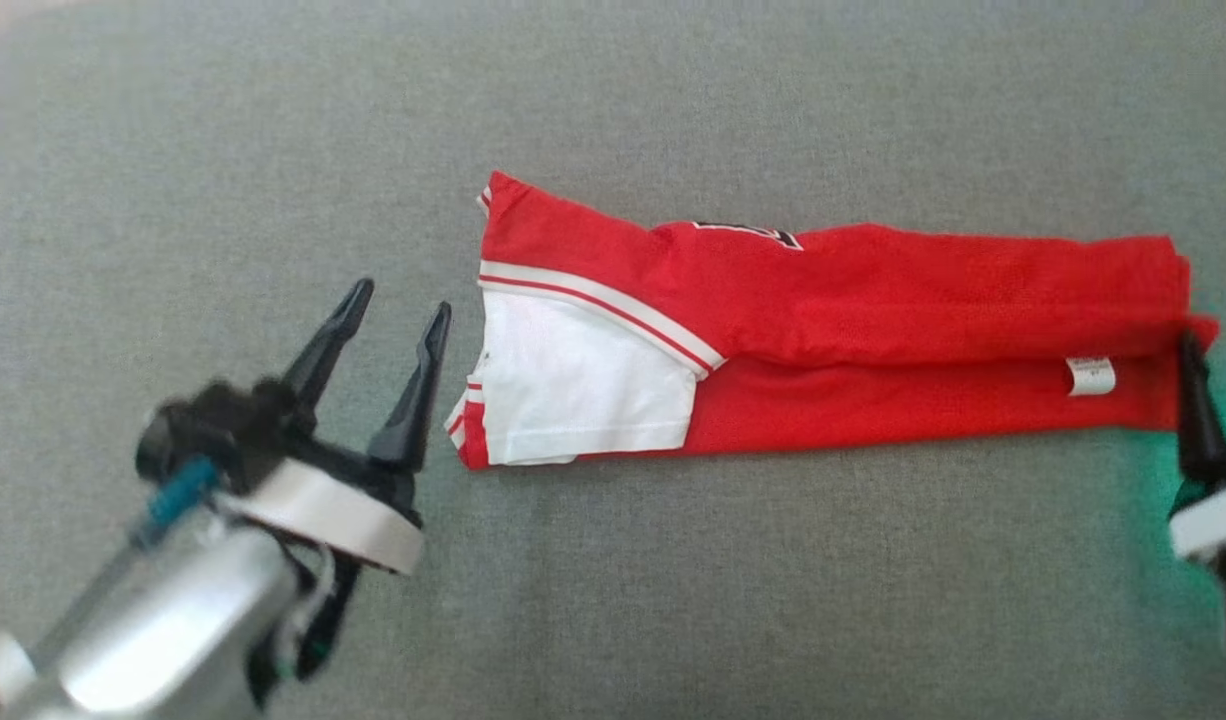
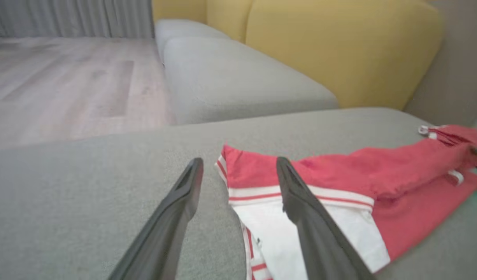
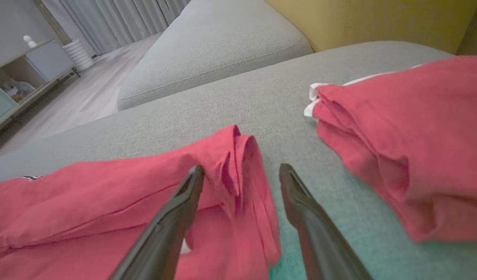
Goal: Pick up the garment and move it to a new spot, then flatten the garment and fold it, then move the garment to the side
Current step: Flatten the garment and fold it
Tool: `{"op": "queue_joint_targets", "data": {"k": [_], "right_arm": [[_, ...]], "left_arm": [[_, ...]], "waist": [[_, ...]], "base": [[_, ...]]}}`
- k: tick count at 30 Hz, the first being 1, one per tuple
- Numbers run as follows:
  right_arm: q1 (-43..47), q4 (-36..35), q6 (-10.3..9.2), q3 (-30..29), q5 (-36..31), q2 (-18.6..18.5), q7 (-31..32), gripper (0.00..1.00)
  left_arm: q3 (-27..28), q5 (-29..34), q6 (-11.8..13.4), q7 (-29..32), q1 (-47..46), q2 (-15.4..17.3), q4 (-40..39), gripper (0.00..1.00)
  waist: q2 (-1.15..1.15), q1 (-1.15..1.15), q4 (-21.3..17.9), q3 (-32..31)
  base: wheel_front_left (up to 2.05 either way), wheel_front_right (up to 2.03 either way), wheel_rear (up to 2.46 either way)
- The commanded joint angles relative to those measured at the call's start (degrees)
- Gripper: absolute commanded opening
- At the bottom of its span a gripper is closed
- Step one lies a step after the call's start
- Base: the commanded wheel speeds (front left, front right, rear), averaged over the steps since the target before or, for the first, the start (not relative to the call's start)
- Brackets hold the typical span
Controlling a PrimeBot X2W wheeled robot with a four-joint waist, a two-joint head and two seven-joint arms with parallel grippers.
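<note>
The left gripper (image 1: 401,302) hovers with fingers spread, empty, just left of the white sleeve (image 1: 573,390) of the red jersey (image 1: 873,300). The right gripper (image 3: 241,169) is also spread, its fingers straddling the hem corner at the jersey's right end without pinching it. The jersey lies folded into a long strip across the grey sofa cushion (image 1: 673,560). Another red garment (image 3: 409,136) lies further right.

Grey sofa seat (image 1: 673,600), yellow backrest (image 2: 339,50).
Wooden floor (image 2: 67,85) beyond; grey curtains (image 2: 67,17), a pale cabinet (image 3: 28,66), a second red garment (image 3: 417,136).
</note>
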Motion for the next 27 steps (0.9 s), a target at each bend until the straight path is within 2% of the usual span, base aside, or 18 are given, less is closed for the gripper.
{"op": "queue_joint_targets", "data": {"k": [1,4,6,7,8,13,18,25,26,27], "right_arm": [[2.30,-1.35,-0.04,-1.03,-0.91,0.57,-1.35,1.00],[4.02,-1.25,-0.04,-3.88,-2.37,4.29,-1.94,1.00],[4.19,-0.40,-0.04,-5.96,-3.49,5.85,-2.13,1.00],[3.75,0.69,-0.04,-8.27,-4.64,7.06,-1.93,1.00],[3.29,1.27,-0.04,-9.34,-5.17,7.49,-1.60,1.00],[0.82,3.61,-0.04,-15.68,-8.11,8.29,-0.58,1.00],[0.57,4.44,-0.04,-20.01,-11.51,10.29,3.82,1.00],[3.29,10.26,-0.04,-24.98,-17.56,14.20,12.55,1.00],[3.06,10.41,-0.04,-25.19,-18.25,14.89,13.14,0.91],[2.70,10.32,-0.04,-25.55,-18.49,15.63,13.45,0.55]], "left_arm": [[6.96,3.63,2.15,-0.58,3.64,-0.62,-1.25,1.00],[16.61,11.29,5.33,-0.59,12.13,-6.30,-2.24,1.00],[22.58,16.21,6.46,-0.60,17.43,-10.65,-3.34,1.00],[26.28,21.24,5.92,-0.60,21.93,-14.23,-4.17,1.00],[27.75,23.21,5.29,-0.60,23.87,-15.96,-4.49,1.00],[32.19,30.61,0.85,-0.60,30.30,-22.25,-4.81,1.00],[35.30,34.83,-3.42,-0.61,33.18,-26.09,-3.52,1.00],[39.52,39.12,-7.51,-0.61,34.77,-29.53,-2.59,1.00],[39.99,39.62,-8.00,-0.61,34.96,-29.91,-2.51,1.00],[40.46,40.07,-8.49,-0.61,35.14,-30.26,-2.42,1.00]], "waist": [[0.00,0.00,0.52,-1.14],[0.00,0.00,1.20,-2.71],[0.00,0.00,1.99,-3.76],[0.00,0.00,3.02,-4.81],[0.00,0.00,3.54,-5.23],[0.00,0.00,6.44,-6.74],[0.00,0.00,8.47,-7.66],[0.00,0.00,9.76,-8.17],[0.00,0.00,9.75,-8.16],[0.00,0.00,9.67,-8.16]], "base": [[0.00,0.00,0.00],[0.00,0.00,0.00],[0.00,0.00,0.00],[0.00,0.00,0.00],[0.00,0.00,0.00],[0.00,0.00,0.00],[0.00,0.00,0.00],[0.00,0.00,0.00],[0.00,0.00,0.00],[0.00,0.00,0.00]]}}
